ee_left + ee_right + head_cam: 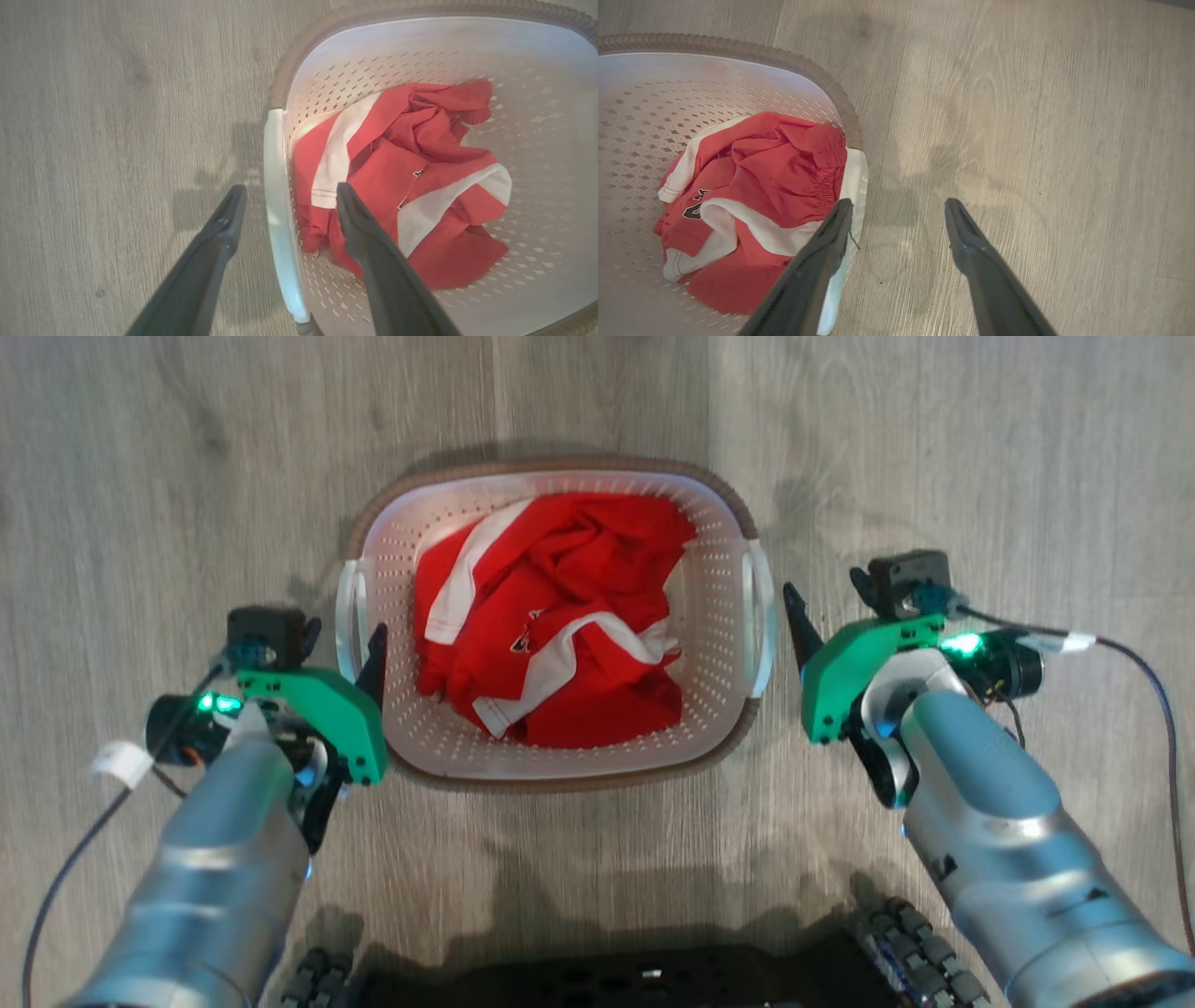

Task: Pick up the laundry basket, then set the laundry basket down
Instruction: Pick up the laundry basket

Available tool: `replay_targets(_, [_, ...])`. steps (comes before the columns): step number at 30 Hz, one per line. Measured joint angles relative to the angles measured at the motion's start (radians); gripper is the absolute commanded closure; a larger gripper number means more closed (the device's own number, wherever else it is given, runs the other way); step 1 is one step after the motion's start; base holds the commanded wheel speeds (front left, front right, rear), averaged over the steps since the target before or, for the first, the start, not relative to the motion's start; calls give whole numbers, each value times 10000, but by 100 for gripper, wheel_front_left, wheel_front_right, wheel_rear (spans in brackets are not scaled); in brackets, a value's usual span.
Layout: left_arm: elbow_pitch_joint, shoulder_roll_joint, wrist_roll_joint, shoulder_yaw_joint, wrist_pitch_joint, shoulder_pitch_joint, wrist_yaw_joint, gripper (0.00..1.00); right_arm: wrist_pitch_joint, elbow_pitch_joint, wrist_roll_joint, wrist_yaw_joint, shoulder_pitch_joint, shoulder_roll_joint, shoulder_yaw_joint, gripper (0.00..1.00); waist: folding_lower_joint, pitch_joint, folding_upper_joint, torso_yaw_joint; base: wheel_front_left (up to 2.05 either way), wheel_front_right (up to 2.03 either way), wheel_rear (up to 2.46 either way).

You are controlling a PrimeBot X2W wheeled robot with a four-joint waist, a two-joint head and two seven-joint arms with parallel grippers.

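The laundry basket point(560, 467) stands on the floor in front of me, cream-white and perforated with a brown rim, and a red and white garment point(551, 616) lies inside. My left gripper point(369, 658) is open at the basket's left handle point(347, 616). In the left wrist view its fingers straddle that handle point(279, 196), one over the floor and one over the garment point(420, 186). My right gripper point(801, 635) is open just outside the right handle point(761, 616). In the right wrist view its inner finger point(831, 242) overlaps the handle point(857, 172) and the other hangs over bare floor.
Grey wood-look floor point(934, 448) surrounds the basket on every side. My dark base with its roller wheels point(644, 980) lies along the bottom edge of the head view. Cables trail from both wrists point(1148, 691).
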Motion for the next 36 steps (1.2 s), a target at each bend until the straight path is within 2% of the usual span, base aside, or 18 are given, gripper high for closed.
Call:
replay_targets(5, [761,0,-577,-288,71,-701,0,0,-2,470,917,0,-423,-35,443,0,0,418,0,81,0,0,0])
replay_targets(10, [1221,-10,-871,-961,322,-1283,-2,0,-105,894,1053,0,-1084,-42,1026,0,0,820,0,179,0,0,0])
replay_targets(15, [1231,-33,-1262,-1576,370,-1415,-2,0,-104,1179,1116,0,-1187,-54,1277,0,0,1032,0,270,0,0,0])
replay_targets(36, [1162,42,-3014,-3639,1156,-1975,-2,0,349,1847,2665,0,-1825,-67,2192,0,0,1539,0,350,0,0,0])
